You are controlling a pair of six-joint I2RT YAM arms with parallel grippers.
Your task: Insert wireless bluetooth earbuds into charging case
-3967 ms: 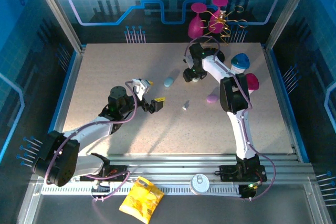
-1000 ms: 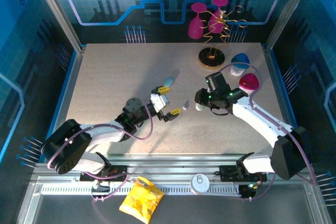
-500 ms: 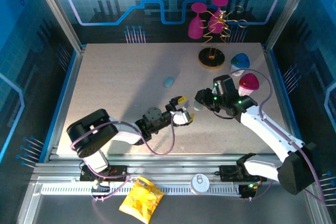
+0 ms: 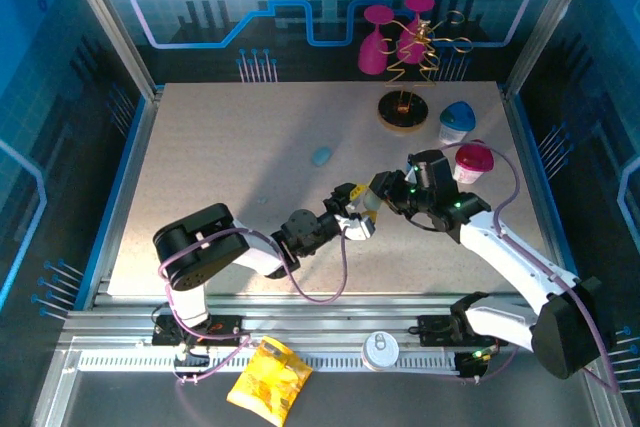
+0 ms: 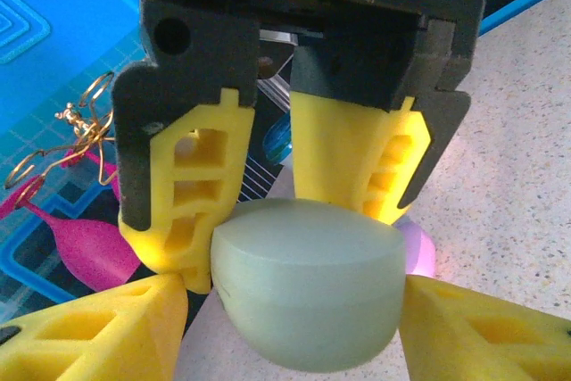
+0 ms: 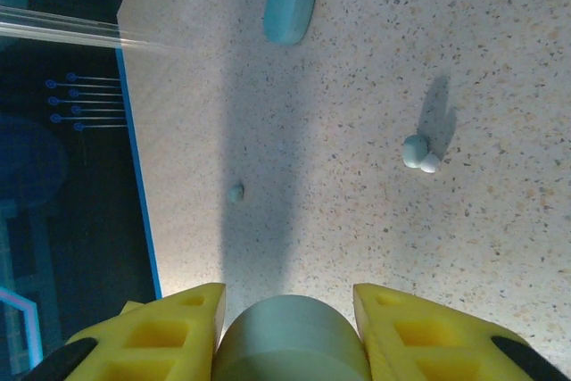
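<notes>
right gripper (image 4: 377, 194) is clamping a pale green case (image 6: 290, 341) – left gripper (image 5: 293, 310) is flanking that same case, whether gripping it i cannot tell. a pale blue earbud (image 6: 417, 153) is lying on the table (image 6: 500, 69).

There are two earbuds (image 6: 415, 152) (image 6: 235, 192), three pebble-shaped cases (image 5: 308, 292) (image 6: 289, 6) (image 5: 419, 252) and two pincers (image 5: 290, 327) (image 6: 285, 332).
</notes>
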